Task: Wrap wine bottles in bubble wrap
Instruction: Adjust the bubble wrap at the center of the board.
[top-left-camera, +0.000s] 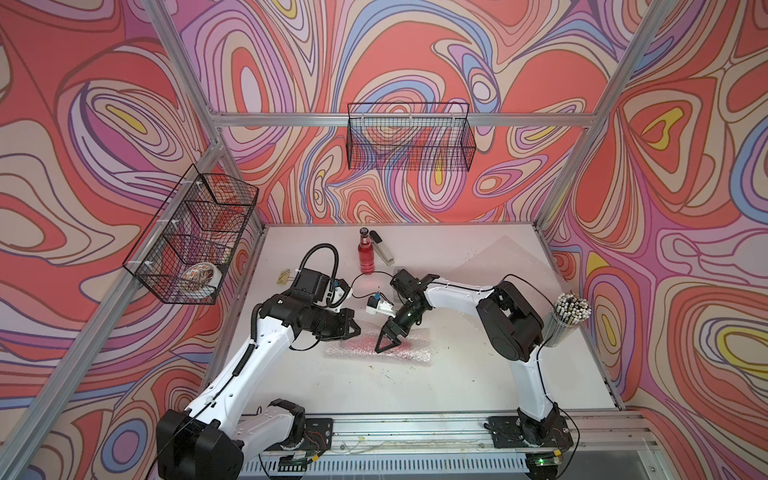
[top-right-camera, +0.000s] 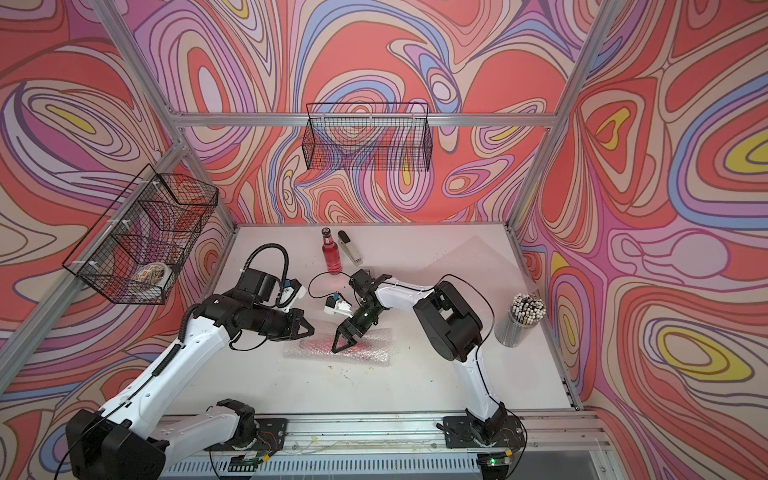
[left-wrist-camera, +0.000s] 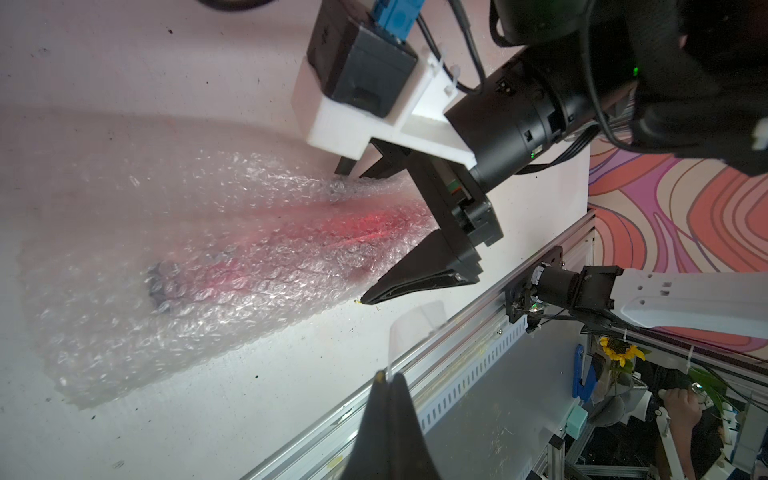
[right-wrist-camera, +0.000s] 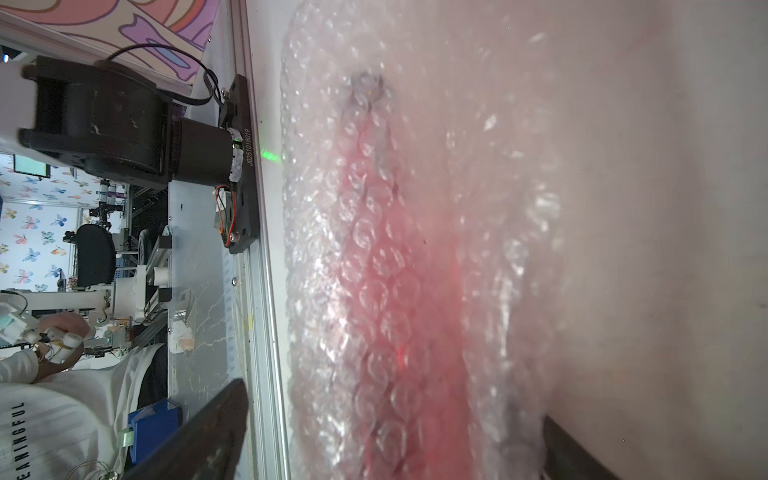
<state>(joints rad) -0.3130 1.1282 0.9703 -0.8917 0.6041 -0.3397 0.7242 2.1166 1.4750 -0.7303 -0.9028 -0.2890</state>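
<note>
One wine bottle (top-left-camera: 357, 345) lies on its side rolled in bubble wrap (top-left-camera: 415, 353) at mid-table; its dark cap (left-wrist-camera: 160, 286) and red liquid show through the film. My right gripper (top-left-camera: 388, 345) stands open astride this bundle, one finger (right-wrist-camera: 199, 436) on each side of it. My left gripper (top-left-camera: 358, 328) hovers just left of the bundle, shut, with a thin clear strip (left-wrist-camera: 417, 328) sticking out from its tips. A second wine bottle (top-left-camera: 366, 253) stands upright and bare at the back. Another bubble wrap sheet (top-left-camera: 511, 257) lies flat at back right.
A grey-black stapler (top-left-camera: 382, 248) lies beside the upright bottle. A cup of pencils (top-left-camera: 567, 320) stands at the right edge. Wire baskets hang on the left wall (top-left-camera: 191, 245) and the back wall (top-left-camera: 409, 137). A metal rail (top-left-camera: 415, 432) runs along the front.
</note>
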